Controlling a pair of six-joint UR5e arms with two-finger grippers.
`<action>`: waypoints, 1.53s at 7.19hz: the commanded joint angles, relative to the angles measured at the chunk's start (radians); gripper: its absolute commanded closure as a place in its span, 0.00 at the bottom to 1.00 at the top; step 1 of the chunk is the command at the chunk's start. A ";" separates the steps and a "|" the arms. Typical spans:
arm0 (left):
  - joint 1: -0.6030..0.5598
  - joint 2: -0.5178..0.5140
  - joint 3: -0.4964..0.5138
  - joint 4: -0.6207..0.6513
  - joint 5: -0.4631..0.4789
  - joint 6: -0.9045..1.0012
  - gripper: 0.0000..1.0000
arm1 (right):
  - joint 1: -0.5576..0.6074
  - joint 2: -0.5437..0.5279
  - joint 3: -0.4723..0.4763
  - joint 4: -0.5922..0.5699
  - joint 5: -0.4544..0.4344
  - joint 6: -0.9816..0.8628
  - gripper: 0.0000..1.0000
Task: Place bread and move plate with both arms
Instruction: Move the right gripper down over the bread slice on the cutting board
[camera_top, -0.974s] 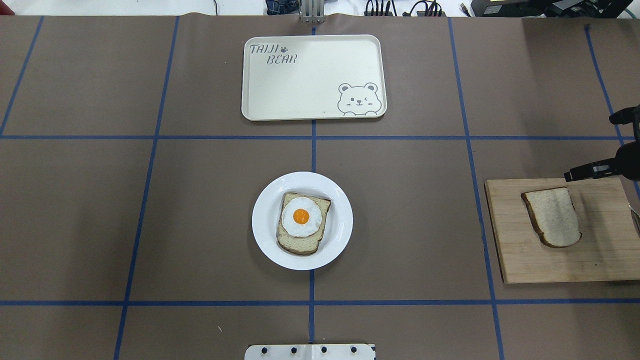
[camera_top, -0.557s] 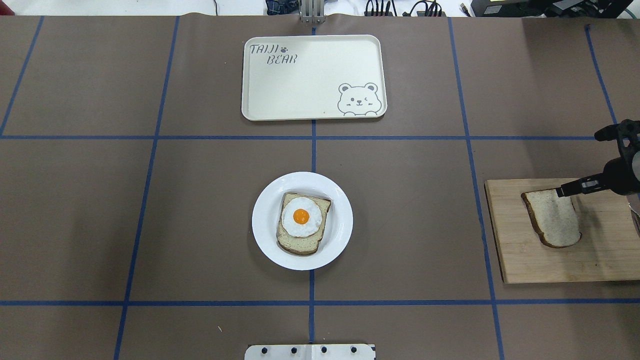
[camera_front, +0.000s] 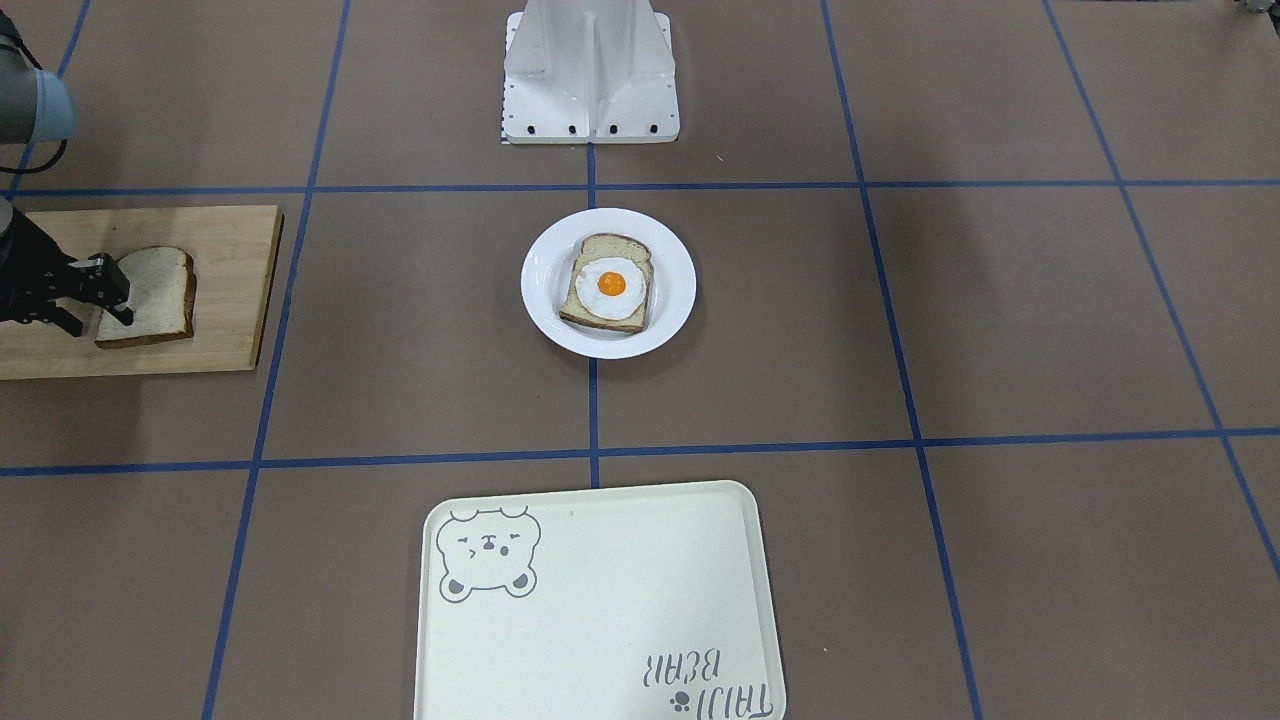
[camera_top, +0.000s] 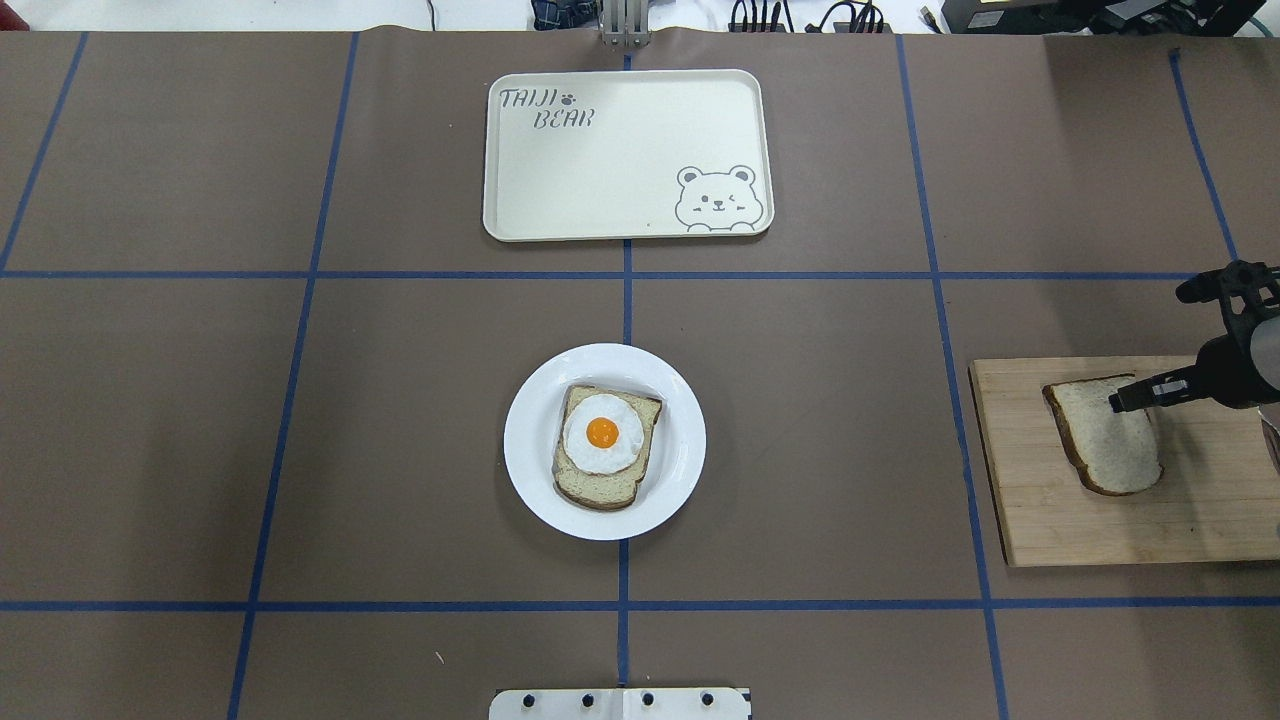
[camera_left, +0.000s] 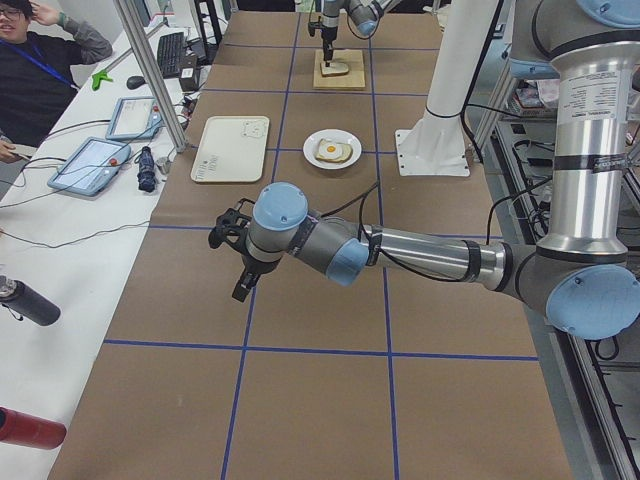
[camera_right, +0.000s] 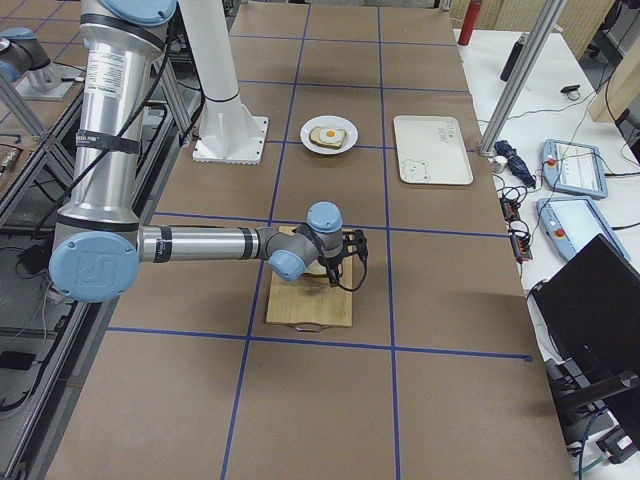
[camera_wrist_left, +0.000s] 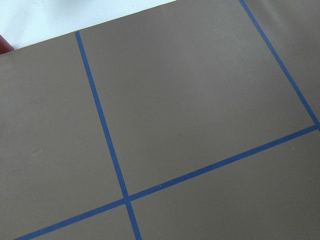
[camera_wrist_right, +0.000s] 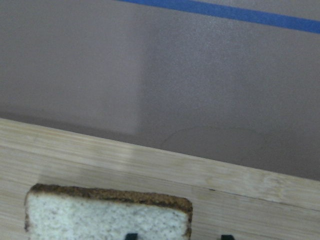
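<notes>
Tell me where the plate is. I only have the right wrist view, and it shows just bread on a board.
Observer: The plate sits at the centre of the table, well apart from the board, on the robot's left of it.
Operator: Anything on it?
Observer: Yes, an egg-topped slice lies on it.
Operator: And the left arm?
Observer: The left fingers hang above bare table out on the robot's left, far from the plate. Only the left side view shows them, and they are open.
</notes>
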 joint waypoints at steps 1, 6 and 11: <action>0.000 0.000 -0.002 -0.001 0.000 0.000 0.01 | -0.003 0.004 0.000 0.000 0.003 0.001 1.00; 0.000 0.000 -0.001 -0.001 0.000 0.000 0.01 | 0.002 0.010 0.023 0.000 0.044 -0.002 1.00; 0.000 0.000 0.001 -0.001 0.000 0.000 0.01 | 0.012 0.006 0.028 0.004 0.056 -0.003 1.00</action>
